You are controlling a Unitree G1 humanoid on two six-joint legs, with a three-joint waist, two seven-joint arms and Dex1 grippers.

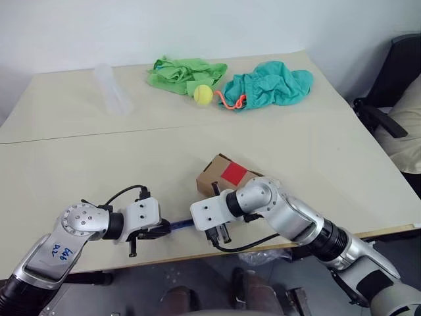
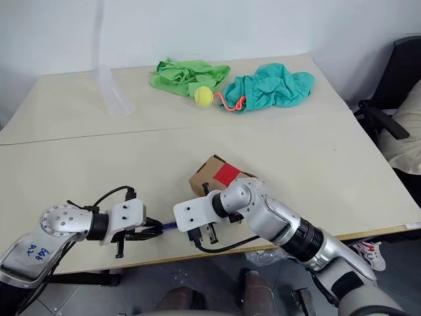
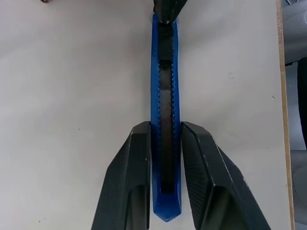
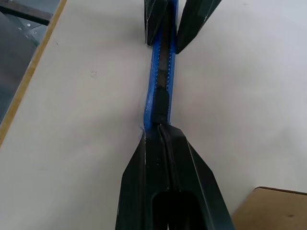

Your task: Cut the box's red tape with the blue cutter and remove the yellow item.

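1. The left gripper [image 3: 164, 143] clamps the blue cutter [image 3: 164, 96] between its 2 fingers, close to the cutter's butt end, just above the table [image 1: 99, 164] near its near edge.
2. The right gripper [image 4: 162, 136] is closed, its tips meeting the cutter's other end at the dark slider.
3. The cutter spans between both grippers.
4. The box [image 1: 223, 174], red tape [image 1: 235, 174] on top, sits just beyond the right gripper.

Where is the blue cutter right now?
The blue cutter sits low over the table's near edge, between the two grippers: the left gripper clamps one end, the shut right gripper meets the other, just left of the box.
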